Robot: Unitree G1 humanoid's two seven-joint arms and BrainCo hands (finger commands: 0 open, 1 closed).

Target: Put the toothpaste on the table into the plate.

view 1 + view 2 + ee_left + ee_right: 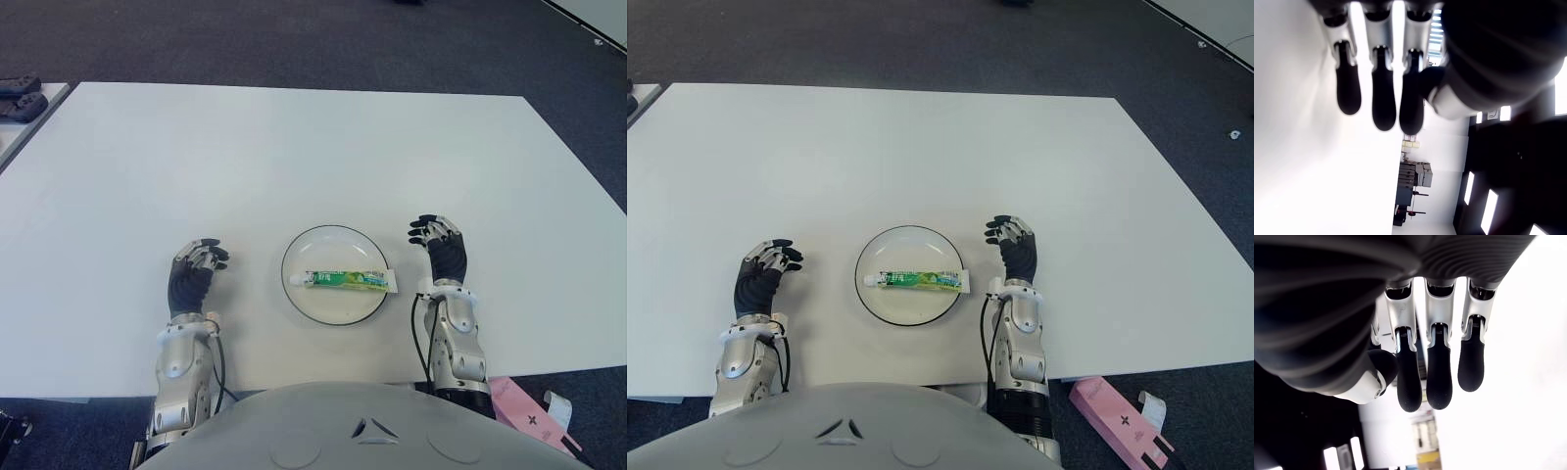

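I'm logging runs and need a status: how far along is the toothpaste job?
Done: the toothpaste tube lies inside the plate. In hand: nothing; the left hand and right hand flank the plate, fingers relaxed. Left: nothing visible.

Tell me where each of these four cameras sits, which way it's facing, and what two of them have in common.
Left eye view: on the head, looking down at the white table; shows the left hand, right hand, both forearms and the torso.
Right eye view: beside it, facing the same way; same body parts.
Left wrist view: on the left wrist, looking along its own relaxed fingers, which hold nothing.
Right wrist view: on the right wrist, looking along its own empty fingers.
Shared: both eye views show the toothpaste lying in the plate.
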